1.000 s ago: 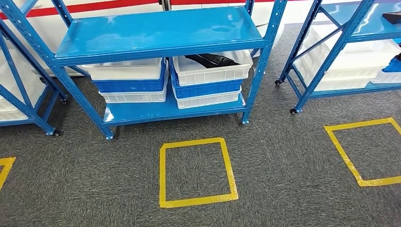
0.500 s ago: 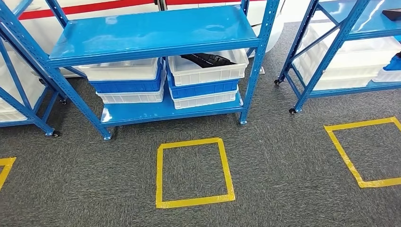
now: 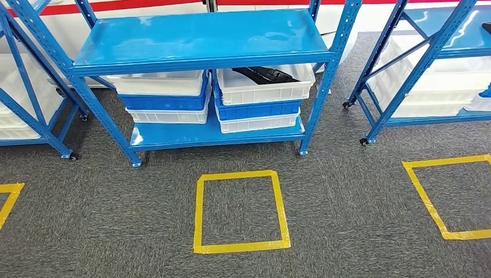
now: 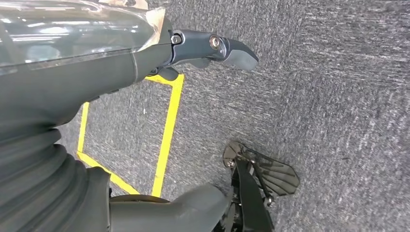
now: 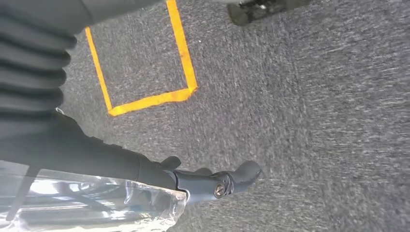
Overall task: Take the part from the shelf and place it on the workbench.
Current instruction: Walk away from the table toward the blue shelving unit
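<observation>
The black part [image 3: 263, 74] lies in the top white bin [image 3: 267, 91] of a stack at the right end of the blue shelf's [image 3: 202, 37] lower board, tucked under the top board. That stack runs white, blue, white. A second stack [image 3: 165, 99] just like it stands a narrow gap away from it at the left end. On the grey carpet [image 3: 347, 191] in front of the shelf there is a square of yellow tape [image 3: 240, 247], apart from the shelf's feet. Another blue rack [image 3: 405, 69] with white bins stands off to the right.

Both arms hang low over the carpet. The left hand [image 4: 159, 53] has its thumb [image 4: 227, 48] stretched out straight, and something clear and glossy [image 4: 72, 24] lies along its fingers, hiding them. I cannot tell whether it holds anything. The right hand [image 5: 193, 181] looks the same: thumb [image 5: 241, 176] out, a crinkled clear sheet [image 5: 96, 203] against the fingers, and its grip cannot be made out either.
</observation>
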Controlling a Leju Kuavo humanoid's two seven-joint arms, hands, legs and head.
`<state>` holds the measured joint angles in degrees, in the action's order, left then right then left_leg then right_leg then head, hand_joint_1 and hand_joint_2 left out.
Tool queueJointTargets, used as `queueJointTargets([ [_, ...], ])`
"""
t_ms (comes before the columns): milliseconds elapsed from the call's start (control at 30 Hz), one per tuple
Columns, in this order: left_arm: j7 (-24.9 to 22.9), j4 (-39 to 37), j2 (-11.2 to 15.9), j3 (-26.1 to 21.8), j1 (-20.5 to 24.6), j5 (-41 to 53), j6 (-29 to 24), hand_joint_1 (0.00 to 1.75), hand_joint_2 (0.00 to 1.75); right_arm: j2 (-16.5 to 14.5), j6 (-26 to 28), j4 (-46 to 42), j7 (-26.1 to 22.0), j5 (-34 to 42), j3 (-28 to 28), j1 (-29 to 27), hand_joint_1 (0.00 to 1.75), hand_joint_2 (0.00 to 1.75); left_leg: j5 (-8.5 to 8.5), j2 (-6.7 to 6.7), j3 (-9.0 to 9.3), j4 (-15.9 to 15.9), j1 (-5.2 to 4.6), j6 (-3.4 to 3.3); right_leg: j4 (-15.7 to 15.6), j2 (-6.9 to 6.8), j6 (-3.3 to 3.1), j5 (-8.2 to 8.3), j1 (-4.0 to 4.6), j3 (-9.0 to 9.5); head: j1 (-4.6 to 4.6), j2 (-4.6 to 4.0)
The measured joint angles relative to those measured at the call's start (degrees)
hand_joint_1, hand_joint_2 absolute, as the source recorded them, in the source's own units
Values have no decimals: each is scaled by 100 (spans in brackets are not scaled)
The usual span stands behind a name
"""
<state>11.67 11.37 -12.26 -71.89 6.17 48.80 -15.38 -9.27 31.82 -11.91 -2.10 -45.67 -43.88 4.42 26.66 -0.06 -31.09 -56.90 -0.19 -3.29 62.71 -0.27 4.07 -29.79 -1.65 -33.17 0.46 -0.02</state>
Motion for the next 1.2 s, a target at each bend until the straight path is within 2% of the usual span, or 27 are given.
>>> queueJointTargets([
  [33,10,1,0,-1,1,-4,4,0,175,-2,0,0,0,-7,1,4,0,175,37,-6,-10,-46,-2,51,-264,4,-15,93,-8,121,-1,0],
  [67,22,1,-1,-2,1,-5,9,0,175,-4,0,0,0,-12,1,7,0,175,66,-10,-19,-82,-7,95,-419,9,-63,139,-3,192,-5,0],
  [133,38,1,-2,-2,0,-6,13,0,175,-9,0,-1,0,-18,2,10,0,175,80,-12,-26,-101,5,151,-436,13,-196,149,3,208,-16,0],
  [200,45,2,-3,-2,-1,-6,15,0,175,-14,0,-1,0,-20,1,11,0,175,184,-10,-83,-246,34,209,-447,12,-269,170,-27,224,-34,0],
  [233,47,2,-3,-2,-1,-6,15,0,175,-17,0,-1,0,-22,1,12,0,175,324,-10,-180,-468,48,245,-453,11,-294,178,-47,227,-48,0],
  [300,49,2,-3,-3,-3,-6,15,0,175,-19,0,-1,0,-28,2,13,0,175,686,-9,-502,-1160,75,314,-454,5,-317,176,-41,224,-76,0],
  [333,50,2,-3,-4,-7,-6,15,0,175,-18,0,-1,0,-28,2,11,0,175,802,-9,-667,-1487,88,337,-453,3,-319,174,-36,223,-77,0],
  [367,50,2,-2,-4,-12,-6,15,0,175,-16,0,-1,0,-29,2,10,0,175,825,-9,-773,-1676,101,350,-453,3,-322,171,-32,225,-78,0],
  [400,50,2,-2,-5,-17,-8,15,0,175,-15,0,-1,0,-28,2,9,0,175,741,-9,-789,-1670,112,353,-452,6,-323,169,-32,231,-78,0],
  [433,50,2,-2,-5,-19,-9,15,0,175,-14,0,-1,0,-28,2,10,0,175,567,-8,-707,-1459,121,347,-452,10,-324,166,-32,240,-78,0],
  [467,50,2,-2,-6,-18,-11,15,0,175,-16,0,-1,0,-29,2,12,0,175,343,-7,-542,-1083,127,331,-452,15,-324,164,-33,250,-79,0],
  [533,51,2,-2,-6,-7,-12,15,0,175,-21,0,-1,0,-30,2,18,0,175,65,-7,-234,-383,116,293,-455,18,-312,159,-14,253,-75,0],
  [567,52,2,-2,-5,-3,-11,15,0,175,-22,0,-1,0,-31,2,21,0,175,24,-9,-162,-205,98,273,-457,17,-293,158,-4,245,-73,0],
  [633,54,2,-2,-5,-6,-11,16,0,175,-23,0,-1,0,-32,2,26,0,175,32,-16,-164,-149,49,221,-482,14,-225,164,5,236,-72,0],
  [700,54,4,-1,2,-14,-20,19,0,175,-19,-3,-1,0,-23,8,22,0,175,-18,-15,-129,-69,45,130,-435,10,-164,130,18,211,-63,0],
  [733,53,11,2,24,-15,-44,23,0,175,-13,-12,-1,0,-3,25,15,0,175,-49,-11,-106,-23,48,85,-296,10,-167,49,29,145,-55,1],
  [767,48,26,9,65,-18,-82,33,0,175,-3,-30,-1,0,33,58,0,0,175,-73,-5,-89,12,50,53,-35,9,-196,-89,40,19,-41,1],
  [833,23,83,32,215,-26,-220,71,0,175,26,-112,-1,2,159,167,-62,0,175,-78,0,-99,16,21,25,694,11,-266,-411,43,-339,-26,1],
  [867,-1,127,48,323,-32,-314,100,0,175,45,-173,0,4,245,236,-112,0,175,-78,-4,-103,15,5,20,965,11,-268,-497,47,-470,-23,0],
  [900,-24,172,63,429,-38,-410,127,0,175,62,-238,1,7,335,301,-167,0,175,-77,-11,-104,13,-10,17,1069,12,-249,-503,52,-517,-22,0],
  [933,-50,226,81,549,-41,-512,158,0,175,81,-307,2,10,436,374,-227,0,175,-77,-22,-98,10,-24,18,913,12,-211,-407,60,-432,-22,0],
  [967,-75,283,98,675,-43,-614,189,0,175,103,-373,3,14,535,450,-285,0,175,-75,-32,-90,5,-36,21,531,11,-174,-246,66,-233,-22,0],
  [1000,-98,338,114,800,-44,-710,218,0,175,124,-436,3,18,626,525,-334,0,175,-67,-38,-87,-8,-53,31,119,13,-165,-95,75,-35,-22,1],
  [1033,-121,394,134,935,-44,-810,249,0,175,143,-500,4,22,720,607,-380,0,175,-51,-43,-86,-24,-70,49,-244,15,-181,38,82,137,-25,1],
  [1067,-143,443,157,1062,-46,-904,278,0,175,160,-560,4,25,806,685,-418,0,175,-36,-43,-89,-39,-81,68,-455,18,-220,109,91,227,-30,1],
  [1133,-190,517,206,1317,-62,-1088,333,0,175,186,-681,4,27,981,843,-478,0,175,-14,-41,-94,-55,-81,111,-526,21,-311,144,100,247,-36,0],
  [1200,-241,569,261,1590,-111,-1284,394,0,175,216,-809,-2,34,1167,1011,-521,0,87,70,-36,-123,-158,-52,173,-543,17,-378,166,70,281,-46,0],
])
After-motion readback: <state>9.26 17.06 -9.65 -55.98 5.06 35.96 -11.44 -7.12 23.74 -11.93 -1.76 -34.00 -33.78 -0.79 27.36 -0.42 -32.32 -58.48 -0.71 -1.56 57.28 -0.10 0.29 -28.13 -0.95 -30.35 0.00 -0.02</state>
